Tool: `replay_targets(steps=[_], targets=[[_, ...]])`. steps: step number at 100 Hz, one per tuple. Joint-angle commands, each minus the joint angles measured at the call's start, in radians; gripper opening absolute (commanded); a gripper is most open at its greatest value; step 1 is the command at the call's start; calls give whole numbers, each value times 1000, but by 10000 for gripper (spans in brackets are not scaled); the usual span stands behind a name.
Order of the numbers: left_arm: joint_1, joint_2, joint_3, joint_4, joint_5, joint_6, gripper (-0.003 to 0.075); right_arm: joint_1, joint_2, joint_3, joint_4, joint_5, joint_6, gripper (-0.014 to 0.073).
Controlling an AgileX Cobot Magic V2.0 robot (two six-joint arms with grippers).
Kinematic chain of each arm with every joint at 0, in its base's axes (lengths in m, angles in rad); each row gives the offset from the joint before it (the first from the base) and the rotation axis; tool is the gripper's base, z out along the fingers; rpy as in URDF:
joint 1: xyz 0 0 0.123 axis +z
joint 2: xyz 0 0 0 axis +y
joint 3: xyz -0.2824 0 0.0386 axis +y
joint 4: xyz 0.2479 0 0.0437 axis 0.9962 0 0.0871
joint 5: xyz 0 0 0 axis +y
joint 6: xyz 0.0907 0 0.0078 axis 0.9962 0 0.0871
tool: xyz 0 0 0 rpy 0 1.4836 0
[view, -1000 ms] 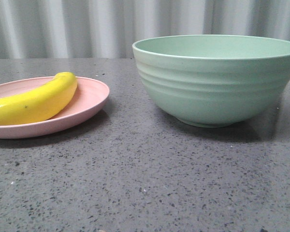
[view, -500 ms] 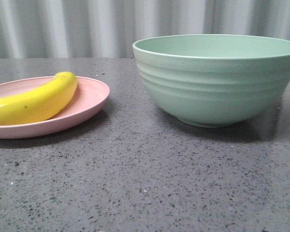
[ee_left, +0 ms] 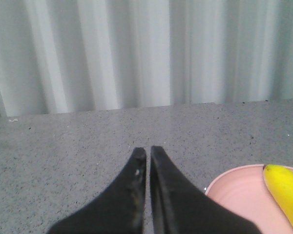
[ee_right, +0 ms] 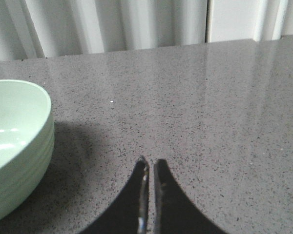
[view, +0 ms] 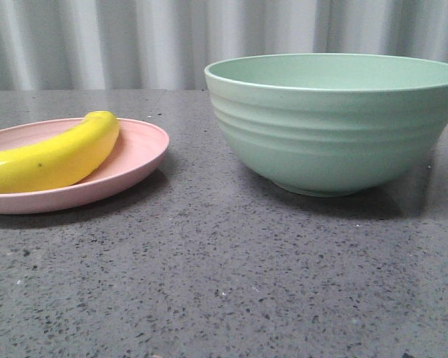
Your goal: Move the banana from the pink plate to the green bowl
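The yellow banana (view: 56, 155) lies on the pink plate (view: 134, 165) at the left of the front view. The green bowl (view: 332, 123) stands to the right of the plate, apart from it. Neither gripper shows in the front view. In the left wrist view my left gripper (ee_left: 148, 151) is shut and empty above the grey table, beside the pink plate (ee_left: 234, 192) and the banana's end (ee_left: 285, 190). In the right wrist view my right gripper (ee_right: 151, 162) is shut and empty above the table, beside the green bowl (ee_right: 17, 146).
The speckled grey table (view: 224, 276) runs forward from the dishes to the front edge of the view. A pale corrugated wall (view: 172, 41) stands behind the table.
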State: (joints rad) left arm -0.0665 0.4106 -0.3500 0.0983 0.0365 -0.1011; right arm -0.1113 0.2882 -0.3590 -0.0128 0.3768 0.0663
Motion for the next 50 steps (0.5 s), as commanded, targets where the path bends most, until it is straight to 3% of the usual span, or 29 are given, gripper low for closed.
replay_targets(steps=[1, 12, 17, 29, 34, 50], targets=[[3, 63, -40, 0, -135, -7, -19, -6, 79, -78, 5, -62, -2, -64], [1, 115, -40, 0, -184, -7, 21, -6, 132, -85, 5, -73, -2, -64], [1, 131, -40, 0, -209, -7, 99, -6, 150, -85, 5, -62, -2, -64], [1, 164, -40, 0, -278, -7, 381, -6, 187, -81, 5, -49, -2, -64], [1, 179, -40, 0, -308, -7, 445, -6, 197, -80, 5, -49, -2, -64], [-3, 239, -52, 0, -335, -20, 460, -6, 208, -80, 5, -49, -2, -64]])
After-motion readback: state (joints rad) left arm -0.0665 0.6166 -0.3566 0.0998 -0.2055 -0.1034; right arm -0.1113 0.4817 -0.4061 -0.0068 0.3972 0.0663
